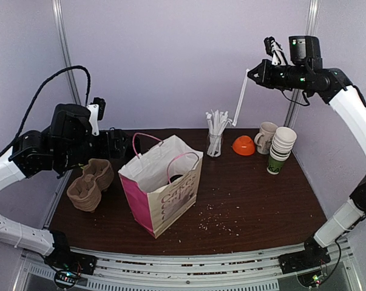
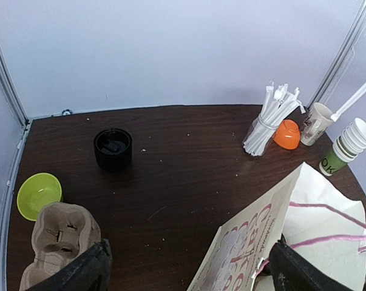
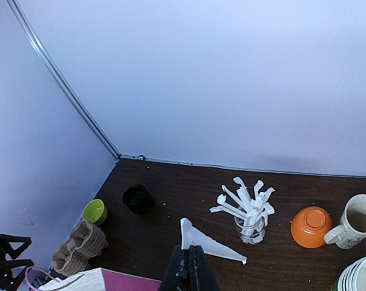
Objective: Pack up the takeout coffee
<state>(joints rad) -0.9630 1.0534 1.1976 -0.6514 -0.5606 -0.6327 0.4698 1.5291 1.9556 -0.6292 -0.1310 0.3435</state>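
On the dark wooden desk (image 1: 261,194) a pink-and-white paper bag (image 1: 170,200) stood central. Brown pulp cup carriers (image 1: 88,185) sat at nine o'clock beside the wide-apart left jaws. The right jaws clamped a white wrapped straw (image 1: 241,100) at one o'clock.

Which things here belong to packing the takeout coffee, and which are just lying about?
Job: white-and-pink paper bag; dark lid showing inside it, probably the coffee; white wrapped straw in the shut right claw.

Lying about: brown pulp cup carriers; green bowl; black round tub; glass of wrapped straws; orange bowl; beige ceramic mug; stack of white-and-green paper cups.
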